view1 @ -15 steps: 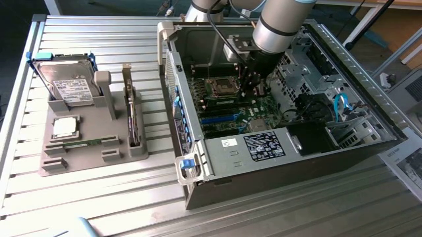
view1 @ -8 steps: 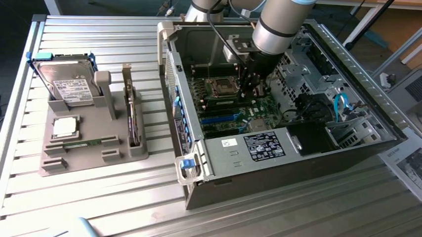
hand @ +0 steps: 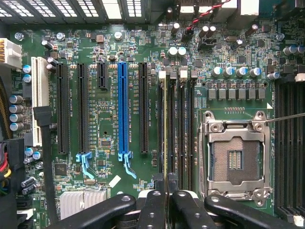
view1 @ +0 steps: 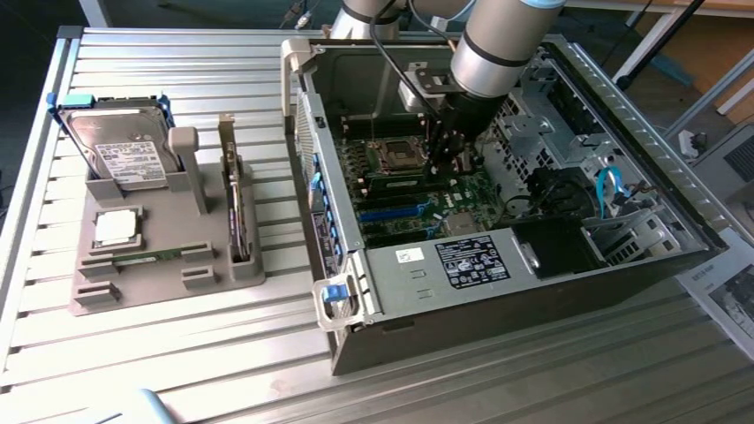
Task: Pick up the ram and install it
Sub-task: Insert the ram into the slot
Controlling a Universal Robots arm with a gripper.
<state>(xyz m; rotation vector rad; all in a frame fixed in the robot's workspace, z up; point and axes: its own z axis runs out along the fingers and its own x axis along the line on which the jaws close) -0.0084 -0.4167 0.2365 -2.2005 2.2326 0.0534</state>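
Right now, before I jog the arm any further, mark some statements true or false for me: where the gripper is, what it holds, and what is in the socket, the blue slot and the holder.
1. The gripper is inside the open computer case, above the motherboard. True.
2. Its fingers are spread wide and empty. False: they are shut on the ram, seen edge-on along the memory slots.
3. The processor socket holds a chip. False: the socket is empty; the processor lies in the grey holder outside the case.
4. The hard drive stands in that holder. True.
5. A card sits in the blue slot. False: the blue slot is empty.
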